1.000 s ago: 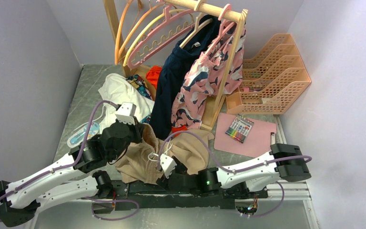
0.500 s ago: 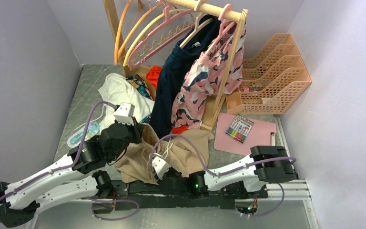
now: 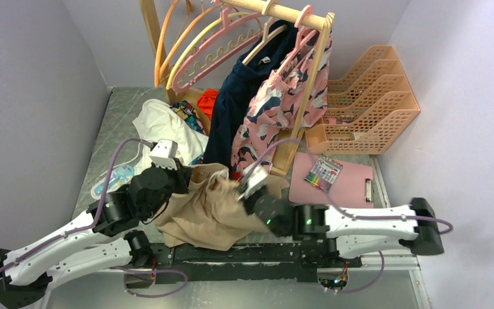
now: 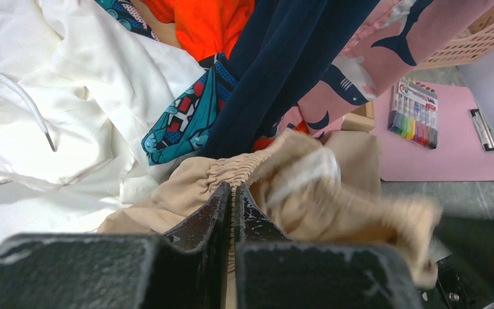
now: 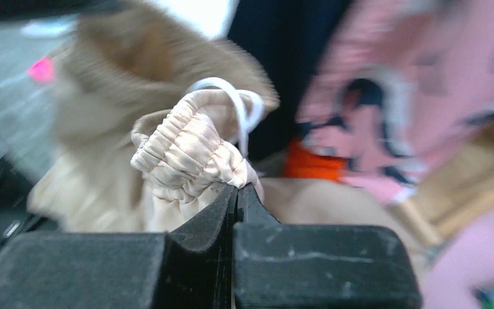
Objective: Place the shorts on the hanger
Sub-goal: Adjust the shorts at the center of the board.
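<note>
Right gripper (image 5: pixel 237 190) pinched tight on the shorts (image 5: pixel 180 151) at the gathered waistband (white drawstring (image 5: pixel 238 103) loops just above). Left gripper (image 4: pixel 233 191) clamped on the waistband too. Shorts bunched between both, mid near edge of table (image 3: pixel 100 145). Pink hanger (image 3: pixel 219 50) on rod (image 3: pixel 283 11) at far edge, well apart.

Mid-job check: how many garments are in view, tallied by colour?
Tan shorts: 1
White garment: 1
Navy garment: 1
Pink patterned garment: 1
Teal patterned garment: 1
Orange garment: 1, unless the small orange scrap lower down is a separate piece
Total: 6
</note>
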### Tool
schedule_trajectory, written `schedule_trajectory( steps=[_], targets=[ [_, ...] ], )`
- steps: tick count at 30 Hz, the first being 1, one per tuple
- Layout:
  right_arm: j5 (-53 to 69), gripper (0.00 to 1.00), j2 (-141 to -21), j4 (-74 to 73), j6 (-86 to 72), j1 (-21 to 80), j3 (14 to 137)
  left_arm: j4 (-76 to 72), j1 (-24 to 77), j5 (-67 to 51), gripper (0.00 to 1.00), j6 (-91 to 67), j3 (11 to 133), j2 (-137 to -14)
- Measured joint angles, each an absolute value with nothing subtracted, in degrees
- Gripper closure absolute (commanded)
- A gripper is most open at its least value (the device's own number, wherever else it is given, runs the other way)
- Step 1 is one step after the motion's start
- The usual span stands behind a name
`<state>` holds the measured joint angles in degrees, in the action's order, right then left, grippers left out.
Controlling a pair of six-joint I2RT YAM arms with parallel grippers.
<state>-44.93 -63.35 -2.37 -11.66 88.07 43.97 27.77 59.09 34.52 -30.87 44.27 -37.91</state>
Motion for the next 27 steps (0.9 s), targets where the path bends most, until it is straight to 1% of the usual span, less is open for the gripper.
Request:
schedule_trajectory(
  steps=[4,6,8,11,12,14,21,26,27],
  targets=[
    [-42.7,1.0,-53.8,-5.0,-13.6,74.2,41.1,27.6,59.1,34.5,0.93,-30.9,44.3,-36.6],
    [-40.8,1.0,-51.6,-6.7,-17.0,69.1,38.6,27.1,59.1,34.5,0.93,-30.9,44.1,-36.1],
    [-38.9,1.0,-51.3,-8.8,-21.1,66.7,36.2,26.4,59.1,34.5,0.93,-31.2,43.4,-35.7],
    [-36.4,1.0,-52.6,-12.4,-27.8,66.0,32.8,25.7,59.1,34.4,0.93,-32.3,41.4,-36.7],
    [-35.6,0.98,-53.0,-13.7,-30.1,66.0,31.7,25.5,59.1,34.3,0.93,-32.9,40.5,-37.4],
    [-34.3,0.89,-53.2,-15.9,-34.0,66.0,30.0,25.4,59.1,34.3,0.93,-34.0,39.1,-39.0],
    [-30.9,0.48,-49.9,-19.4,-39.4,66.0,29.4,25.2,59.1,34.3,0.93,-38.0,36.6,-44.4],
    [-27.9,0.28,-46.4,-22.1,-38.2,65.9,32.4,25.0,59.1,34.3,0.93,-38.8,36.6,-46.0],
    [-27.4,0.27,-46.4,-22.3,-37.9,65.9,33.4,24.9,59.1,34.3,0.93,-38.9,36.6,-46.1]
  ],
)
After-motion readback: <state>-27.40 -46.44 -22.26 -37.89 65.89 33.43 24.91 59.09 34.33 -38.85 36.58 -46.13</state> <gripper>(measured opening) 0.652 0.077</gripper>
